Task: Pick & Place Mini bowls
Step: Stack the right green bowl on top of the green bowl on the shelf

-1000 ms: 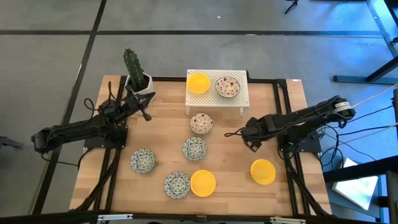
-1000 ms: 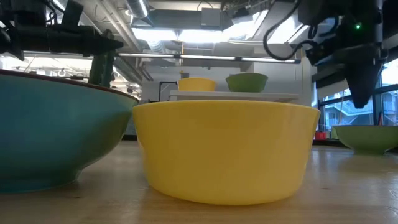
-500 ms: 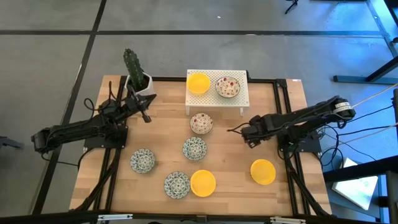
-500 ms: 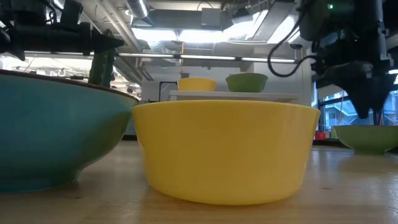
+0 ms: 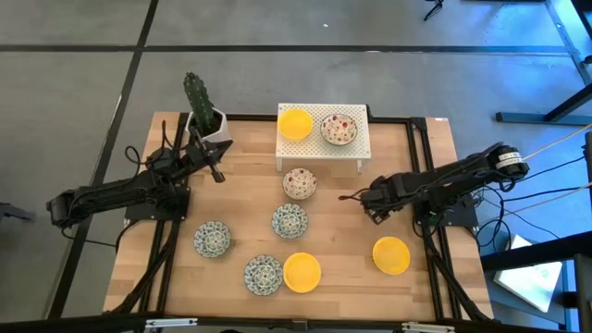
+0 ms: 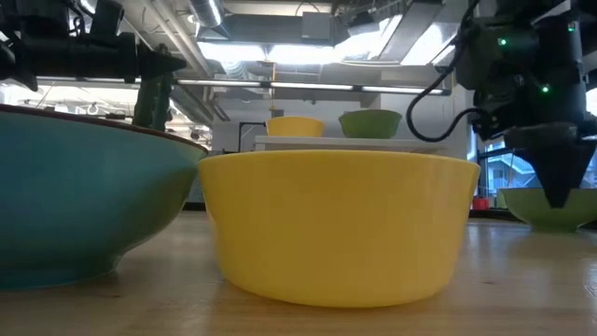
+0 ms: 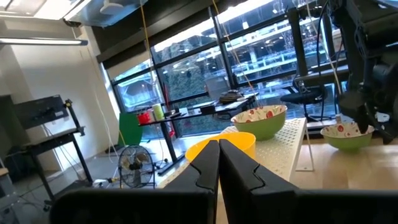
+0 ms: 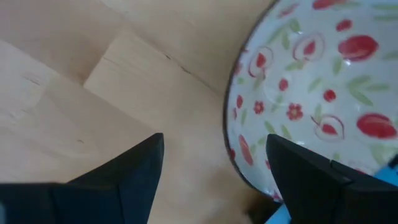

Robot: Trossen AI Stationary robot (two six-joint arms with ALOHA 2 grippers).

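No readable text, no labels, no brands, no numbers, no signs anywhere

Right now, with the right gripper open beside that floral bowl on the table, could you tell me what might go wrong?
1. The right gripper is open, and the floral bowl's rim lies between its fingers; closing too high would likely grab nothing.
2. Advancing could push the bowl toward the white rack.
3. The patterned bowl is close and could get bumped.
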